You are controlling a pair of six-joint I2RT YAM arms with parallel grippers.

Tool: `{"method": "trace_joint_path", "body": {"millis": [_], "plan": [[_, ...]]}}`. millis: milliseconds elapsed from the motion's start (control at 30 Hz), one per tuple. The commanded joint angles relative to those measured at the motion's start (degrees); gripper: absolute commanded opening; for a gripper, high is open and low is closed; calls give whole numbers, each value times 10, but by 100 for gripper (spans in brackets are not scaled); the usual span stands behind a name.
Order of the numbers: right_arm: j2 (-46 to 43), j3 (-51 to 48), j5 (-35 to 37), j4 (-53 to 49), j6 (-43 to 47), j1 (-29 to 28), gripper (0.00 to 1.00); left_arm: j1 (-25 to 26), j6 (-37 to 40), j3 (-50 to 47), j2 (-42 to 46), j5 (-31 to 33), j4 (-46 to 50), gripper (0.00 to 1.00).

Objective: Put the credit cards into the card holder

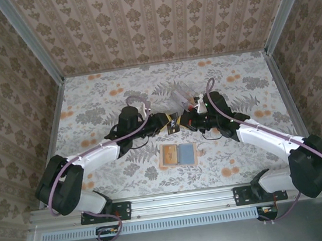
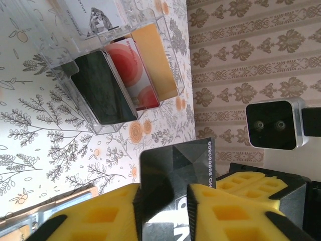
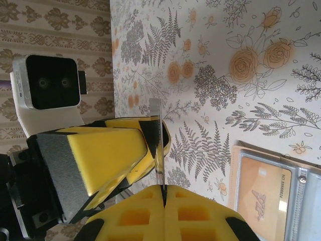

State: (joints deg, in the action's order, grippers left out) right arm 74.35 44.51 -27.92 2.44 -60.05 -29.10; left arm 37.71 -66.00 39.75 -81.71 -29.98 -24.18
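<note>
Bearing white digits, the black card [image 2: 173, 170] looks thin.

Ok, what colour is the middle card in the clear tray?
The middle card is whitish with red circles, seen best in the left wrist view.

The top camera sits high above and behind the arm bases. It looks steeply down from far enough to take in the whole floral tabletop [image 1: 99, 98] and the papered walls.

The left wrist camera sits close behind the left end effector [image 2: 163, 212]. It faces low across the tabletop toward the clear tray [image 2: 60, 65] and the right wrist's camera [image 2: 275, 124].

The right wrist camera sits just as close behind the right end effector [image 3: 164, 217] and faces back at the left wrist's camera [image 3: 50, 81].

Both wrist views share the dark card [image 2: 209, 160] between them. The top and right wrist views share the card holder [image 1: 177, 154].
</note>
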Motion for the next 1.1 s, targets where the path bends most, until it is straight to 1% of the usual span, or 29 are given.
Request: {"method": "trace_joint_path", "body": {"millis": [0,67,167,300,367,433,533,600,667,767,867,933,1067], "plan": [[13,-7,-14,3,1,3,6,1,8,6,10,-14,-11,26],[17,-7,-14,1,4,4,7,1,10,6,11,-13,-8,20],[22,-6,-14,0,4,5,8,1,12,6,12,-14,-7,13],[29,-4,-17,-1,5,5,10,1,14,3,14,-11,-4,9],[29,-3,-15,-6,6,5,15,1,16,2,15,-8,-1,5],[29,-3,-11,-15,10,5,17,1,20,-2,19,-3,7,1],[27,2,2,-47,23,5,26,1,38,-5,28,9,43,0],[27,8,25,-94,44,4,28,2,63,-7,39,24,83,0],[30,14,55,-148,67,1,28,9,93,-6,52,51,143,0],[44,18,89,-200,95,-14,26,23,126,-16,64,80,193,0],[78,22,122,-240,98,-36,20,44,133,-33,62,94,197,0],[95,17,131,-243,92,-52,17,57,132,-44,57,97,185,0],[114,13,173,-259,80,-83,16,87,147,-43,41,117,182,0]]}}
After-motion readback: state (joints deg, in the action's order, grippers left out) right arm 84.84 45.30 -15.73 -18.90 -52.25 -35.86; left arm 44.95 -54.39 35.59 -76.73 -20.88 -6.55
